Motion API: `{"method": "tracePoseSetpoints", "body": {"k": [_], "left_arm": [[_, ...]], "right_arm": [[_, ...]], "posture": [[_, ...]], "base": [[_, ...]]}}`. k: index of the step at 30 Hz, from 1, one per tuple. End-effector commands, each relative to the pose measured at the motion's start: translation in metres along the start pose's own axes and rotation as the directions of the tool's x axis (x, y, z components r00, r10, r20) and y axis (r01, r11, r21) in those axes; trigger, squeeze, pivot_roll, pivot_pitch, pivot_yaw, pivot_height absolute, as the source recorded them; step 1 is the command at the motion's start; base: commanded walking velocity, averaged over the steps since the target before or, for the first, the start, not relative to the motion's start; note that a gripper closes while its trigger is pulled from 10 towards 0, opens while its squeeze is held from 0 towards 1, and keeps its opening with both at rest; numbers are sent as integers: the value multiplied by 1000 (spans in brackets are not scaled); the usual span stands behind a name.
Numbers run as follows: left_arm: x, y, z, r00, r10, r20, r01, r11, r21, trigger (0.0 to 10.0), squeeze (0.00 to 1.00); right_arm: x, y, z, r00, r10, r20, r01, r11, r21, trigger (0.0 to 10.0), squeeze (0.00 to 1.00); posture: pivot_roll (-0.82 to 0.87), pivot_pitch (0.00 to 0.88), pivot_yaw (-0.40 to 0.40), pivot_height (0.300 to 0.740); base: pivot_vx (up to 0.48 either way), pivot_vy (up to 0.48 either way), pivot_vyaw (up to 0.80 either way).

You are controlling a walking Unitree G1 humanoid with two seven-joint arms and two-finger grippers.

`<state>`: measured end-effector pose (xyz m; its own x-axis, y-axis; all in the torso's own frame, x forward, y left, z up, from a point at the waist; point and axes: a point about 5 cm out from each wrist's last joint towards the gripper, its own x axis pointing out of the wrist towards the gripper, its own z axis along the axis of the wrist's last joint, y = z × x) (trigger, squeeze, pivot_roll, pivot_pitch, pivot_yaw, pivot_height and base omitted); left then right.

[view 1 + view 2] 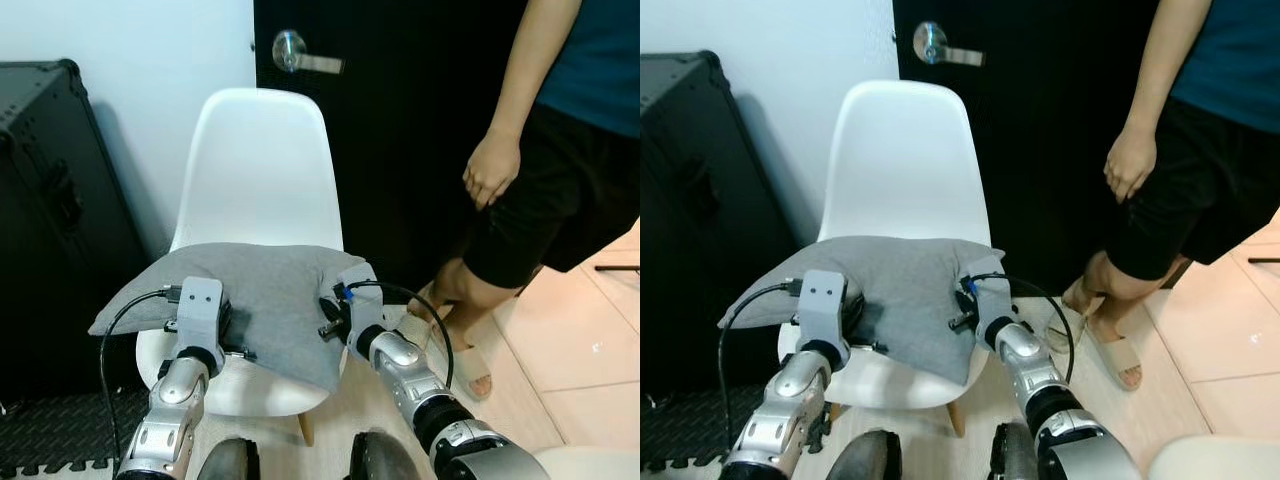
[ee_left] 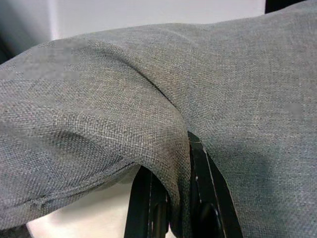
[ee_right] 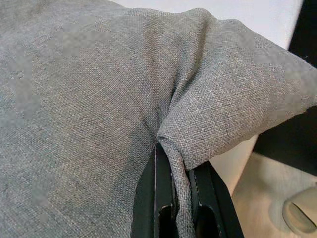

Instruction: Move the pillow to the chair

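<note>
A: Entry, tool state first. Left tool (image 2: 171, 208): black fingers (image 2: 141, 208) closed down on a pinched fold of the grey pillow (image 1: 270, 295), cloth filling the narrow gap between them. Right tool (image 3: 181, 208): same condition, fingers nearly together with a ridge of fabric clamped between, near the pillow's corner.

B: Pillow location?

A: Directly beyond both tools, over the seat of the white chair (image 1: 262, 160). The left tool holds its near-left edge, the right tool its near-right edge. One corner hangs past the left tool; the near edge sags over the seat front between the tools. Whether any of its weight is down on the seat I cannot tell.

B: Handling notes?

A: Judged soft and light: woven cover bunches readily into folds at each pinch, no stiffness. Coarse weave should grip well, not slippery. Edge or corner pinches, as now, look adequate; the middle would only slump.

B: Beyond the chair?

A: Black case (image 1: 60, 200) off to the left tool's side, dark door with a lever handle (image 1: 295, 55) behind, and a person's hand (image 1: 490, 170) hanging past the right tool, the person standing well apart from the chair.
</note>
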<state>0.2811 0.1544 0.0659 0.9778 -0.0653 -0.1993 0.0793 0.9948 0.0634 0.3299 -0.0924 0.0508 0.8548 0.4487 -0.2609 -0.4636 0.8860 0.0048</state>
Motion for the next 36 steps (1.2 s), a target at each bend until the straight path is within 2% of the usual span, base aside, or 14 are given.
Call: {"method": "tracePoseSetpoints", "body": {"k": [1,4,6,11,16,17,21,22,23,25,26,30,32,36], "left_arm": [[-2,-11,2,997,-72,27,71,996,50,10000,0],[-2,-17,3,994,-104,39,101,991,90,10000,0],[-2,-17,3,994,-104,39,101,991,90,10000,0],[1,-3,-1,1000,-7,-3,7,985,174,10000,0],[2,7,-3,999,36,-12,-33,984,174,10000,0],[3,10,-2,999,43,-14,-41,988,149,10000,0],[4,11,-1,999,35,-17,-32,988,148,10000,0],[3,11,-1,999,33,-23,-28,983,180,10000,0],[3,11,-1,999,33,-23,-28,983,180,10000,0],[0,17,-8,994,87,-66,-69,970,231,10000,0],[0,17,-8,994,87,-66,-69,970,231,10000,0],[-3,21,-15,986,126,-107,-105,977,185,10000,0],[-4,26,-18,978,166,-124,-138,968,210,10000,0],[-4,30,-19,972,195,-130,-161,959,234,10000,0]], "right_arm": [[-2,-10,5,997,-64,33,63,998,13,10000,0],[-3,-8,6,997,-52,54,51,999,17,10000,0],[-3,-8,6,997,-52,54,51,999,17,10000,0],[1,-6,9,998,-45,51,44,999,17,10000,0],[3,-1,6,1000,-18,10,18,1000,3,10000,0],[4,1,6,1000,-8,6,7,1000,9,10000,0],[5,3,5,1000,-2,-5,2,1000,-6,10000,0],[5,6,4,1000,13,-10,-13,1000,-10,10000,0],[5,6,4,1000,13,-10,-13,1000,-10,10000,0],[6,10,3,1000,24,-17,-24,1000,-18,10000,0],[6,10,3,1000,24,-17,-24,1000,-18,10000,0],[6,9,2,1000,-4,-16,4,1000,3,10000,0],[6,12,1,1000,15,-8,-14,999,39,10000,0],[6,17,1,999,39,3,-39,998,53,10000,0]], "posture": [[81,88,-82,611],[77,99,-89,601],[77,99,-89,601],[86,108,-90,601],[91,112,-95,601],[95,112,-97,596],[108,98,-97,591],[108,98,-97,591],[108,98,-97,591],[123,95,-97,591],[123,95,-97,591],[128,97,-90,591],[136,87,-85,581],[140,91,-88,576]], "base": [[0,0,0],[0,0,0],[0,0,0],[0,0,0],[0,0,0],[0,0,0],[0,0,0],[0,0,0],[0,0,0],[0,0,0],[0,0,0],[0,0,0],[0,0,0],[0,0,0]]}}
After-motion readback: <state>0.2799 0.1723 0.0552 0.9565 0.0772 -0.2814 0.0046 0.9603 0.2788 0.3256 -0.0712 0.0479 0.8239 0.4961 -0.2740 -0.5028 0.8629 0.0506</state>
